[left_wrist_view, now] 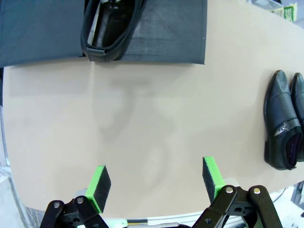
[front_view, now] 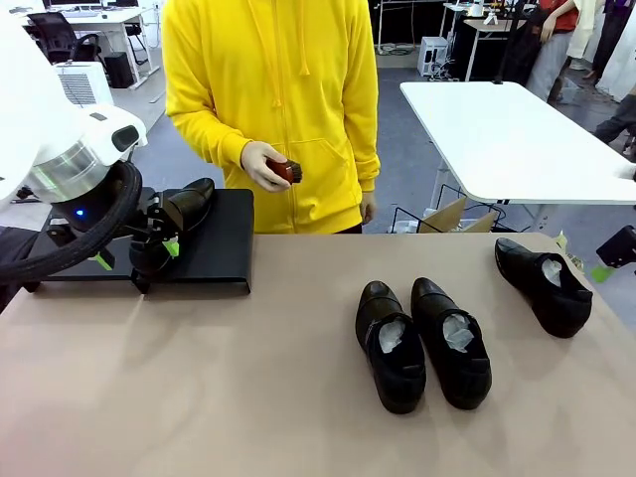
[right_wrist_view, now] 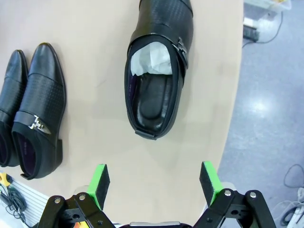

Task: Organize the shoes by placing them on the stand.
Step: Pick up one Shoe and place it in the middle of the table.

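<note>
just beyond the right fingers (right_wrist_view: 100, 183), one shoe (right_wrist_view: 159, 71)

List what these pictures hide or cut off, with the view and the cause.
Front view: the heel of the shoe on the stand is behind the left gripper.
Front view: the brush is mostly covered by the person's hand.
Left wrist view: the pair of shoes is cut by the right edge.
Right wrist view: the toe of the lone shoe runs off the top edge.

The black, green-padded left hand (left_wrist_view: 154, 183) hovers, jaws spread wide, above the left end of the beige counter (front_view: 248, 397); the right hand (right_wrist_view: 154, 183), equally spread, hovers over its right edge.
</note>
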